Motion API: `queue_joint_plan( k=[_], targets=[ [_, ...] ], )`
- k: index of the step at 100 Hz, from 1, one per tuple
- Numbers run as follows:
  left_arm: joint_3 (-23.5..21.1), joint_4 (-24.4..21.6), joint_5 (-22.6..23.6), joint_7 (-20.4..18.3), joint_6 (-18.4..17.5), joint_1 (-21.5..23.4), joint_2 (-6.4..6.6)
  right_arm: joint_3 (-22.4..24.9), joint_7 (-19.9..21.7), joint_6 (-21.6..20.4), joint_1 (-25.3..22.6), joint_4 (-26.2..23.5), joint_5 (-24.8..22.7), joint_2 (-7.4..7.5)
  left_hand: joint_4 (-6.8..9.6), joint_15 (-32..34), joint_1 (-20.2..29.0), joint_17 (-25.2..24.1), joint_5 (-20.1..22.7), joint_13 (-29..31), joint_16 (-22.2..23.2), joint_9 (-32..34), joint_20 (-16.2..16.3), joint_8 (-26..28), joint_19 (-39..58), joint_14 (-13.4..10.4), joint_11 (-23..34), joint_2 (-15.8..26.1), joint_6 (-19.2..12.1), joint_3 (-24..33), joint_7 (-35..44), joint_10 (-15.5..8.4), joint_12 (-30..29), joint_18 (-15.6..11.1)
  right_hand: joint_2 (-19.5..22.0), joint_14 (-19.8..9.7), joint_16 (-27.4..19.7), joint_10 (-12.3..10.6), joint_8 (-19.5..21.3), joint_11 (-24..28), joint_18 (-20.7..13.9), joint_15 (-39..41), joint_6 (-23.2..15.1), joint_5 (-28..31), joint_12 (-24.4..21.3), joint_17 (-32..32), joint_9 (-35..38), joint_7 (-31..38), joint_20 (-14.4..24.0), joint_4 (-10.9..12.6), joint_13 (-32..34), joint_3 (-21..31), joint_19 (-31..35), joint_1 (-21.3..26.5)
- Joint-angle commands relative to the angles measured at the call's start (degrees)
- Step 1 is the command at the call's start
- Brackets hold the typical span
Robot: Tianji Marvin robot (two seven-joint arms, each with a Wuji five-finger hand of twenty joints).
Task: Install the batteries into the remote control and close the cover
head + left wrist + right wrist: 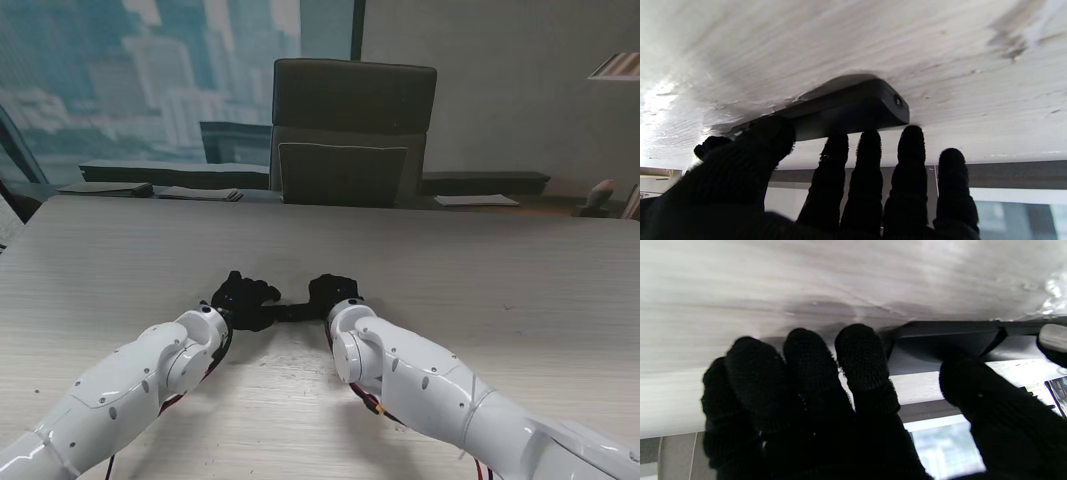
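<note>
Remote control [290, 312] lies flat on the tabletop [520, 290], about midway between its left and right edges, bridging your two gloved hands. Your left hand [853, 186] has its fingers spread along one end, thumb over the body; your right hand [826, 400] pinches the other end between thumb and fingers. A silver battery is visible by your left thumb, and you're likely steadying or closing; whether the cover is seated I cannot tell. Next, press evenly.
</note>
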Motion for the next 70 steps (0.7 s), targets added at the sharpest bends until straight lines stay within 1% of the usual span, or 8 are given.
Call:
queue_joint_plan(
  k=[1,10,20,36,44,54,70],
  targets=[
    [0.5,0.9,0.1,-1.1,-0.1,0.4,-0.03,-0.5,1.3,-0.6,-0.5,0.2,0.2,-0.35,1.15,0.7,0.9,0.2,2.9,1.6,0.5,3.0,0.3,1.3,1.3,-0.5,1.7,-1.1,-0.7,2.2,1.9,-1.2,0.7,0.0,-2.1,0.5,-0.5,3.1,-0.5,0.1,0.6,-0.1,-0.7,1.1,-0.5,-0.4,0.8,-1.6,0.2,1.5,0.1,0.5,2.2,3.3],
    [0.8,0.9,0.2,-1.1,-0.2,0.3,-0.01,-0.4,1.3,-0.7,-0.4,0.1,0.1,-0.32,0.8,0.9,0.7,0.3,3.1,1.9,0.5,3.6,0.3,1.7,1.4,-0.6,2.2,-2.0,-0.9,4.0,2.7,-1.4,0.9,0.0,-1.8,0.6,-0.5,3.3,-0.6,0.1,0.5,-0.2,-0.5,1.0,-0.4,-1.0,0.1,-2.4,0.2,1.5,-0.6,0.3,2.0,3.1],
    [1.0,1.0,0.3,-1.1,-0.3,0.1,0.02,-0.3,1.3,-0.7,-0.4,-0.2,-0.1,-0.15,0.77,1.2,1.4,1.0,3.8,2.6,0.6,4.2,0.5,2.0,1.8,-0.7,2.5,-2.8,-1.1,4.9,3.4,-1.6,1.1,-0.2,-1.4,0.7,-0.3,3.5,-0.6,0.3,0.5,-0.1,-0.2,0.8,-0.3,-1.6,-0.7,-3.4,0.2,1.4,-1.2,-0.4,1.9,2.4],
    [1.1,0.8,0.0,-1.7,-0.5,0.0,0.07,0.0,1.3,-0.8,-0.4,-0.7,-0.3,0.05,0.48,3.4,2.1,3.9,4.3,4.7,1.7,5.4,2.6,2.6,6.2,-1.0,3.3,-3.4,-1.0,6.2,4.5,-1.5,1.5,-1.6,-0.9,0.9,-0.3,3.9,-0.5,0.4,0.5,-0.3,0.1,0.6,-0.2,-2.4,-1.6,-4.7,0.4,1.2,-2.1,-1.5,1.7,1.4],
    [1.2,0.8,-0.2,-1.9,-0.7,0.0,0.05,-0.1,1.4,-0.9,-0.4,-0.8,-0.2,0.0,0.43,3.8,2.0,4.1,4.4,4.9,1.9,5.5,2.9,2.7,6.8,-1.1,3.4,-3.4,-1.1,6.1,4.7,-1.6,1.6,-1.7,-0.9,0.9,-0.3,3.9,-0.3,0.4,0.5,-0.3,0.2,0.6,-0.2,-2.4,-1.8,-5.1,0.4,1.3,-2.2,-1.7,1.7,1.6],
    [1.3,0.8,-0.2,-1.8,-0.8,-0.1,0.03,-0.4,1.6,-1.1,-0.1,-0.5,0.1,-0.24,0.42,4.0,1.9,4.1,4.4,5.0,2.0,5.6,3.0,2.8,7.0,-1.0,3.5,-3.3,-1.1,6.1,4.8,-1.6,1.6,-1.7,-0.9,0.9,-0.2,4.0,-0.1,0.4,0.5,-0.3,0.2,0.6,-0.2,-2.4,-2.1,-5.5,0.5,1.4,-2.2,-1.5,1.7,2.1],
    [1.5,1.1,-0.3,-1.5,-0.8,-0.2,-0.04,-1.2,1.8,-1.2,0.6,0.7,0.7,-0.93,0.44,4.0,1.8,3.9,4.3,4.8,2.0,5.6,3.0,2.8,6.9,-1.0,3.5,-3.2,-1.1,6.0,4.8,-1.7,1.6,-1.6,-0.6,0.7,-0.2,3.7,0.4,0.6,0.3,-0.4,-0.2,0.8,-0.3,-2.3,-1.8,-5.5,0.6,1.8,-2.0,0.4,1.7,4.9]
  ],
)
